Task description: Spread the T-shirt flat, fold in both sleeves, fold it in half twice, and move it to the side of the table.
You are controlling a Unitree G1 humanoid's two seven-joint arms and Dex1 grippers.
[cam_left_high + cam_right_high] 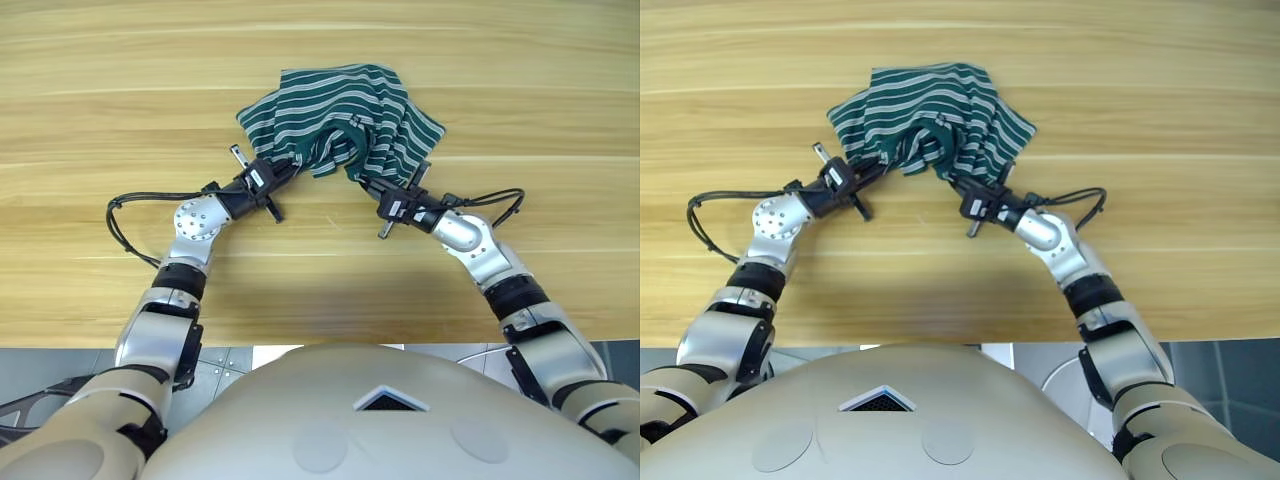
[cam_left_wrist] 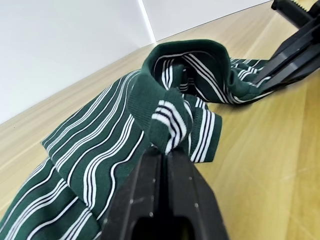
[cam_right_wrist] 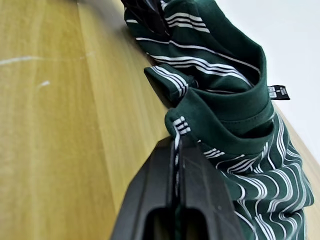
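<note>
1. Pinching a fold of the green striped T-shirt (image 1: 335,105) near its collar, the left gripper (image 1: 287,167) has its fingers pressed tight together on the cloth.
2. The right gripper (image 1: 366,186) is likewise clamped on fabric at the collar's other side.
3. The shirt lies bunched on the wooden table (image 1: 100,100), just ahead of both grippers.
</note>
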